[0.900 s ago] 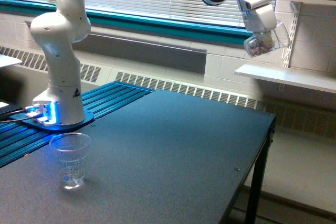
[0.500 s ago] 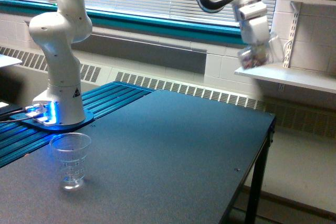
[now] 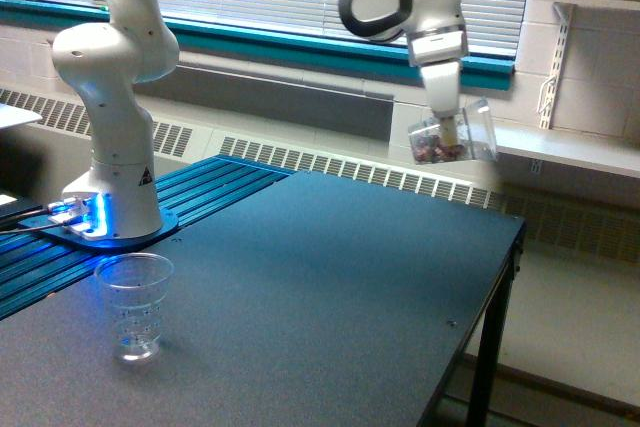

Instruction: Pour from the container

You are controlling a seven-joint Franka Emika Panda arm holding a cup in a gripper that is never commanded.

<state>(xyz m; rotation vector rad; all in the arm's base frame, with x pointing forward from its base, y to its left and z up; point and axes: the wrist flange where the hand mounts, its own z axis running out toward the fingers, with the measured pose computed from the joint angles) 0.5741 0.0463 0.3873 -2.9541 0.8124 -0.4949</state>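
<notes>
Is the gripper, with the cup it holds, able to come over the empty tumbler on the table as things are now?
Probably yes. The gripper holds the container high above the table, and nothing stands between it and the tumbler.

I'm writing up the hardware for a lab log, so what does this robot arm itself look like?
The arm is glossy white, built of rounded segments, with a dark grey oval cap at the wrist joint. A black triangular marking sits low on its column. Its round base glows blue, with cables plugged in. The gripper is pale grey and boxy.

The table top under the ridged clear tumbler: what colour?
Dark grey, finely speckled table top, shown in the exterior view; the tumbler stands on it.
</notes>
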